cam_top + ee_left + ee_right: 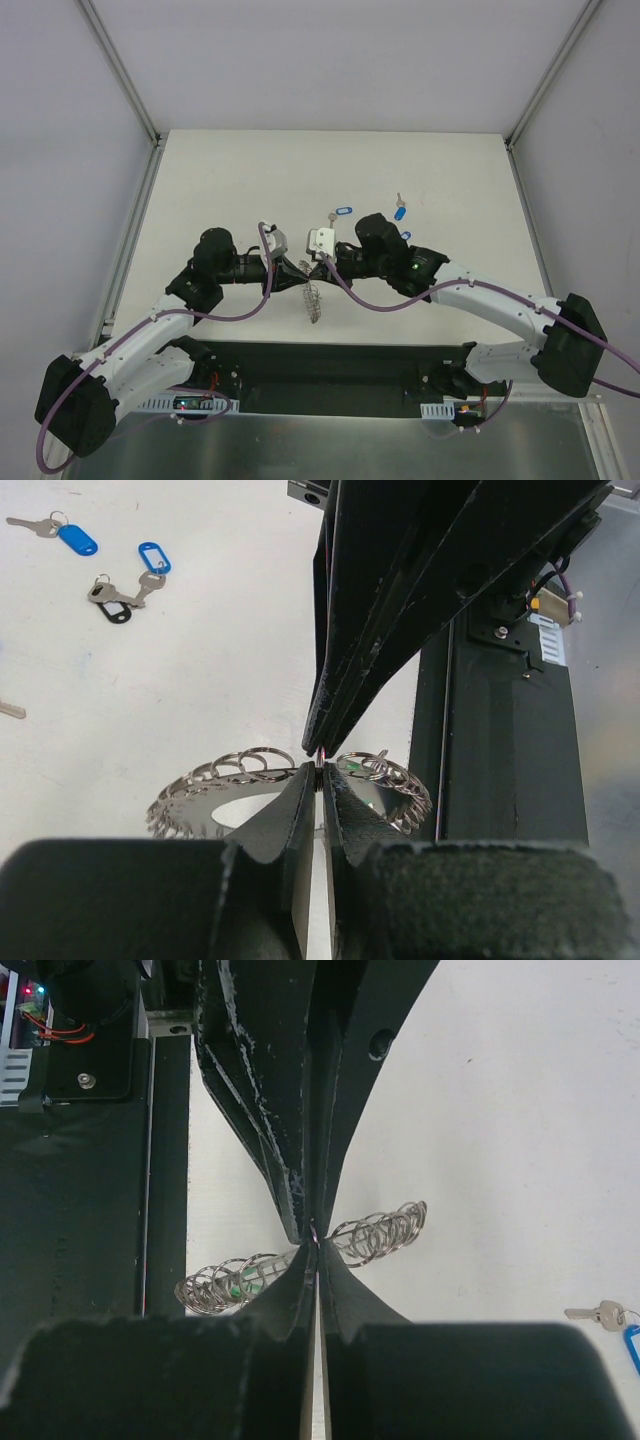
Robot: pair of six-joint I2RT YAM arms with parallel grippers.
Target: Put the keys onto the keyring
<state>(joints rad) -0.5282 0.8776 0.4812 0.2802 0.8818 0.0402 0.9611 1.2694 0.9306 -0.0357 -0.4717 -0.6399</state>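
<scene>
keyring (195,798), the large flat grey metal ring with a coiled rim, is held up on edge over the white counter (150,700), near its front edge and between the two arms. the left tool (318,780) is closed on the rim from one side. the right tool (316,1252) is closed on it from the opposite side, and the two sets of fingertips almost meet at the same spot. the small silver keys with blue oval plastic tags (62,532) and the one with a dark grey tag (110,605) lie loose on the counter, well apart from the ring, and none is threaded on. the step in hand looks like steadying the ring in a two-sided hold. next, one tool probably has to let go, fetch a key and work its hole onto a coil while the other holds the ring firm.
</scene>
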